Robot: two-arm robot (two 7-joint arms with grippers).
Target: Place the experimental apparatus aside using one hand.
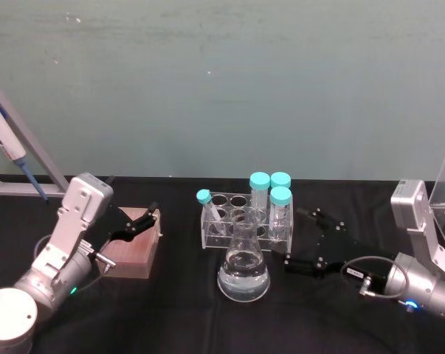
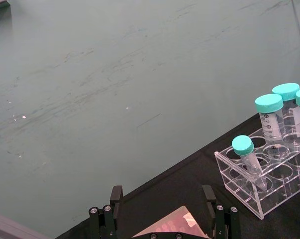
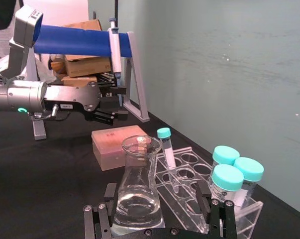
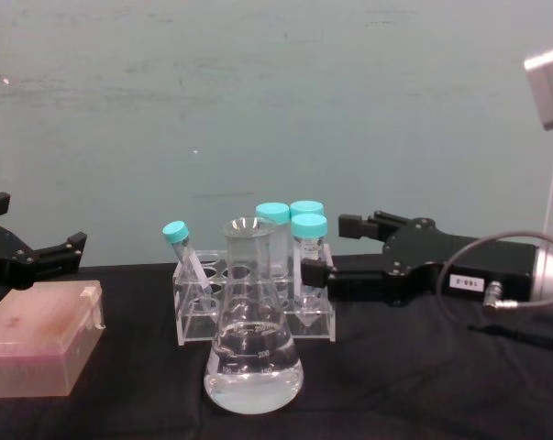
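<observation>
Nearest on the black table [image 1: 185,317], a glass flask [image 1: 243,271] is standing upright with clear liquid pooling in its wide base. Just behind it, a clear plastic rack [image 1: 233,223] is sitting on the cloth. It is holding 3 wide tubes [image 1: 280,212] with teal caps upright at its right end and 1 thin teal-capped tube [image 1: 209,209] leaning at its left end. Just beside the flask and rack on the right, the right gripper [image 1: 303,240] is hovering low with its jaws spread wide. It is gripping nothing and pointing toward the glassware without touching it. Off to the left, well apart from the rack, a pink box [image 1: 130,254] is lying flat. The left gripper [image 1: 139,221] is hanging just above the box's far edge, its jaws also parted and empty. At the far left, a grey stand [image 1: 32,144] is carrying a pipette. Behind everything, a green wall [image 1: 222,88] is closing off the scene.
</observation>
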